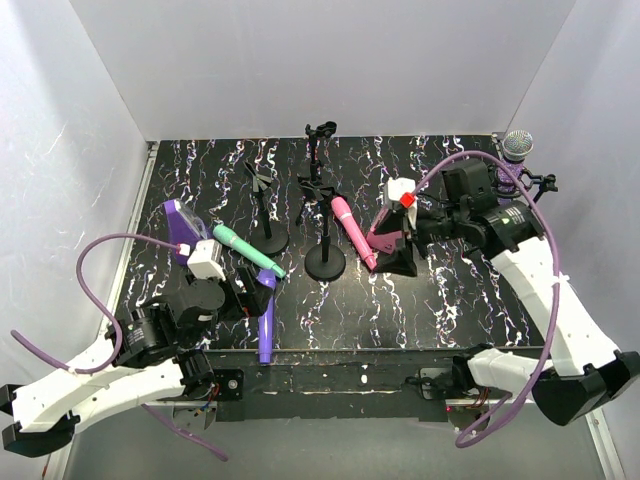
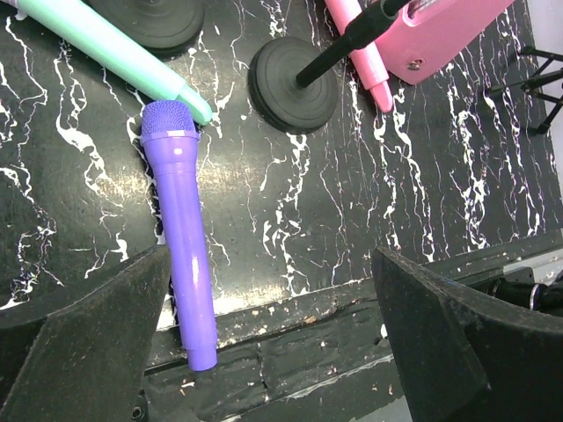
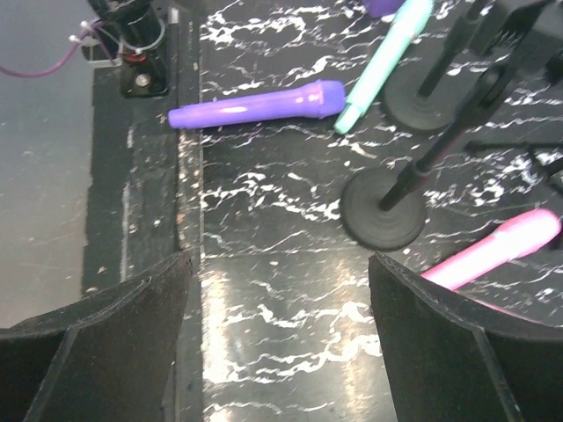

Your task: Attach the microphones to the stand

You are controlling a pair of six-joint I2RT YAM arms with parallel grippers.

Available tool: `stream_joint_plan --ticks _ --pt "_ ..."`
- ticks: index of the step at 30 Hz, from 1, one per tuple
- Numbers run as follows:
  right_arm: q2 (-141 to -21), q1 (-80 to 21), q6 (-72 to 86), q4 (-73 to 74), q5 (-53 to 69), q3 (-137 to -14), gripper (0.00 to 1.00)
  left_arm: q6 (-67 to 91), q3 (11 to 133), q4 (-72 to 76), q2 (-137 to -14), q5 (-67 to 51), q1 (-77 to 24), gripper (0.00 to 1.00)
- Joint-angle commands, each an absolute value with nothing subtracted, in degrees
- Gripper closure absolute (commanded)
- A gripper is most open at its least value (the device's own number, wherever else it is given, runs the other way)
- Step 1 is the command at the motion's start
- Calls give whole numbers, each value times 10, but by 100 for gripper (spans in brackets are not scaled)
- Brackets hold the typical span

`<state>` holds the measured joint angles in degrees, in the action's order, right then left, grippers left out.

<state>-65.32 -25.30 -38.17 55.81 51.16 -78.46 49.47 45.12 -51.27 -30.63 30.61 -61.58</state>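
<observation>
The left gripper (image 2: 271, 290) stands with its jaws at full spread and holds nothing; the plain purple microphone (image 2: 180, 264) lies on the marbled table (image 2: 369, 211) just beside the left finger (not between the fingers), with its handle end reaching over the table's near edge. The tapered end of the mint green microphone (image 2: 106, 48) lies just beside the purple head, and its other end points toward the purple wedge block (image 1: 180, 222). The right gripper (image 3: 280, 281) is likewise spread wide and empty, above bare table near the pink wedge block. The pink microphone (image 1: 352, 232) lies diagonally between the round-base stand (image 1: 325, 262) and the pink wedge block (image 1: 390, 228). A second round-base stand (image 1: 270, 240) and a tripod stand (image 1: 318, 150) carry no microphone. The glittery purple microphone (image 1: 517, 148), with its silver mesh head uppermost, sits upright in a stand (image 1: 538, 182) at the right edge of the table.
</observation>
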Motion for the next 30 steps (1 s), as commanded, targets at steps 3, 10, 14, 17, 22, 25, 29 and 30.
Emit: stream_joint_plan --ticks 3,10,14,17,22,25,29,30 --pt "-703 -277 -291 345 476 -798 13 521 453 -519 -311 339 -615 2" --pt "-764 -299 -206 262 400 -809 14 497 480 -528 -345 337 -616 2" --pt "-763 -299 -181 166 430 -739 14 480 485 -520 -346 336 -615 2" --pt "-772 -299 -175 92 479 -695 18 468 489 -509 -346 333 -616 2" --pt "-802 -301 -145 20 482 -667 20 458 501 -512 -352 323 -615 2" --pt "-816 -301 -119 -44 490 -650 20 454 501 -511 -352 317 -616 2" --pt "-852 -301 -74 -129 493 -630 27 451 501 -505 -353 315 -616 2" --pt "-861 -301 -65 -148 496 -628 28 451 502 -504 -356 312 -615 2"
